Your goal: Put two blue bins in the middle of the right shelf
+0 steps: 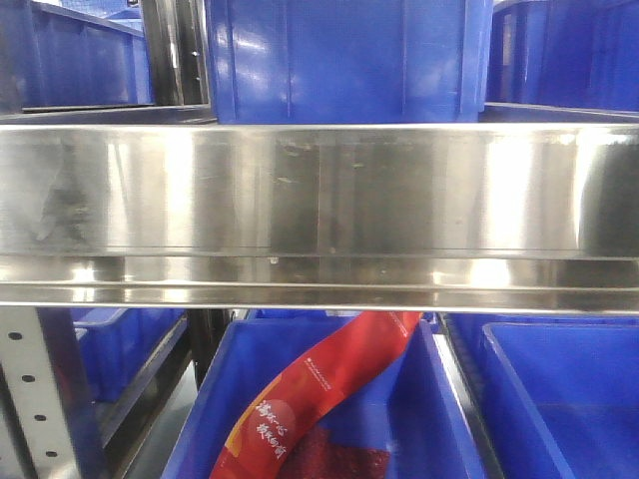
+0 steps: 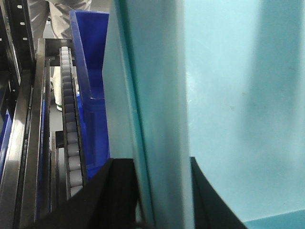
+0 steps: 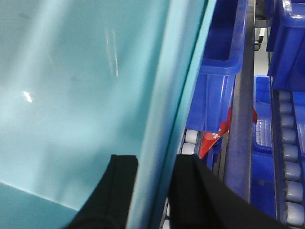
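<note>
1. Two black fingers of the left gripper (image 2: 164, 191) pinch the pale cyan bin (image 2: 238, 95) at its rim, at 6 o'clock in the left wrist view.
2. Right gripper (image 3: 155, 191) likewise clamps the cyan wall at 6 o'clock.
3. Steel shelf rail (image 1: 319, 190) spans the front view; dark blue bins (image 1: 339, 50) sit at 12.

A broad brushed-steel front rail (image 1: 319, 190) of the rack is spanning the whole front view, throwing back bright reflections. On the tier above it, a dark blue bin (image 1: 344, 60) is sitting at the middle, with other dark blue bins showing partly at either side. A grey perforated upright (image 1: 30, 394) is standing at lower left. Under the rail, an open dark blue bin (image 1: 215, 419) is holding a red printed packet (image 1: 319, 394), and another blue bin (image 1: 564, 389) is sitting just beside it. The wrist views are showing grey roller tracks (image 2: 71, 143) carrying blue bins.
</note>
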